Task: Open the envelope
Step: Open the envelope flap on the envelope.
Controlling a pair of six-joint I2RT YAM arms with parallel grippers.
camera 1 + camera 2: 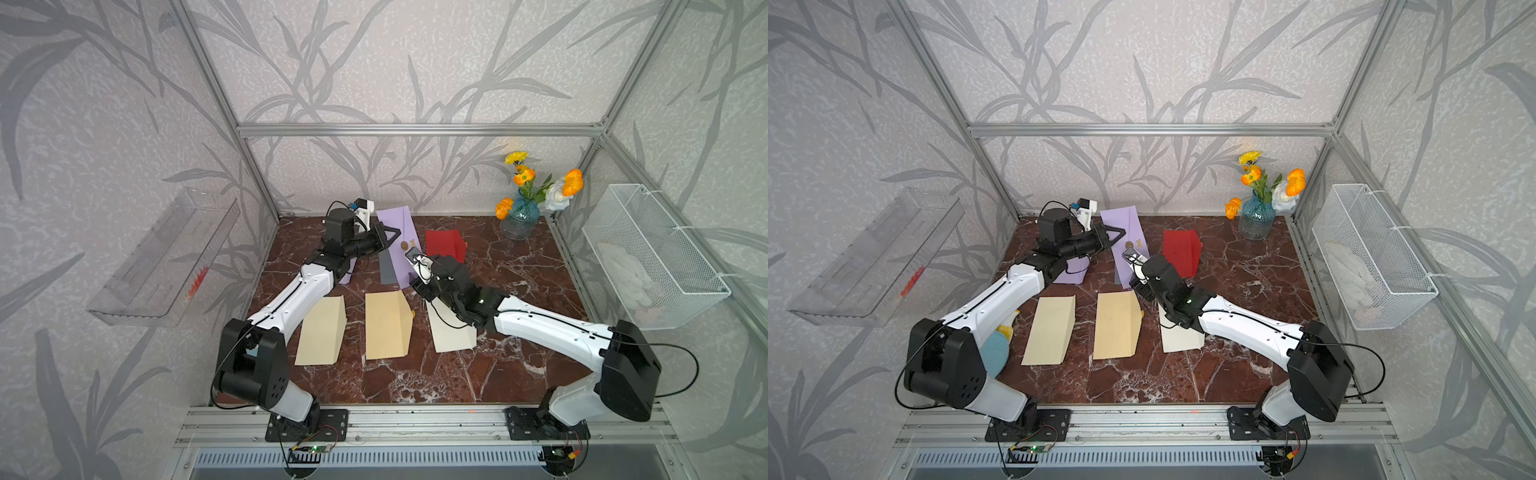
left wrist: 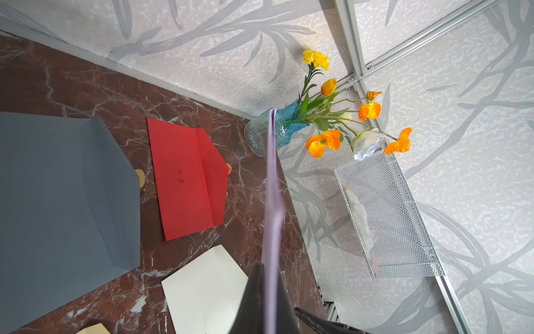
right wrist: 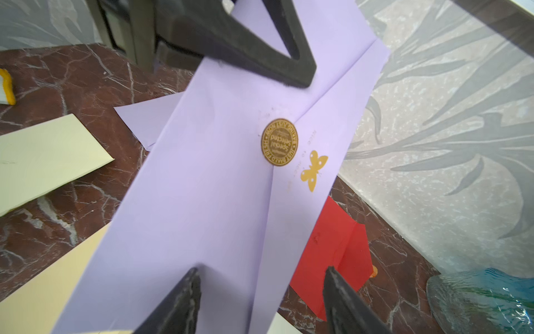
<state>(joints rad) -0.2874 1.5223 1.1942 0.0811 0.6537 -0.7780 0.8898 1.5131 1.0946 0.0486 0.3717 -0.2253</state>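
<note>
Currently held: the lilac envelope (image 1: pixel 395 224) (image 1: pixel 1126 226), lifted clear of the table (image 1: pixel 498 374) and tilted, its upper end toward the back wall in both top views.
Left claw (image 1: pixel 395 235) (image 1: pixel 1120 232): closed on the lilac envelope's long edge near its upper end. In the left wrist view the paper (image 2: pixel 273 188) runs out edge-on from between the fingers (image 2: pixel 251 300).
Right claw (image 1: pixel 413 255) (image 3: pixel 261 277): open, jaws wide apart, in front of the envelope's face (image 3: pixel 202 202) just below the seal. Whether either jaw touches the paper I cannot tell.
Seal: a round gold sticker (image 3: pixel 279 142) (image 1: pixel 403 246) sits on the point of the flap (image 3: pixel 332 115), which lies flat and shut. A gold butterfly (image 3: pixel 313 170) is printed just beside it.
Beneath the held envelope: a grey envelope (image 1: pixel 388 270) (image 2: pixel 57 202) lies flat on the table, flap folded out.
Beside it: a red envelope (image 1: pixel 444 245) (image 2: pixel 187 179), flat, flap folded out too.
Under the left arm: a second lilac envelope (image 1: pixel 347 274) (image 3: pixel 144 121), flat on the table.
Front row: a pale cream envelope (image 1: pixel 322 328), a yellow-tan envelope (image 1: pixel 386 324) and a white envelope (image 1: pixel 453 332) lie side by side, the white one partly under the right arm.
Back right corner: a blue glass vase (image 1: pixel 519 220) with orange and yellow flowers.
Side walls: a wire basket (image 1: pixel 652 249) on one, a clear plastic tray (image 1: pixel 162 257) on the other.
</note>
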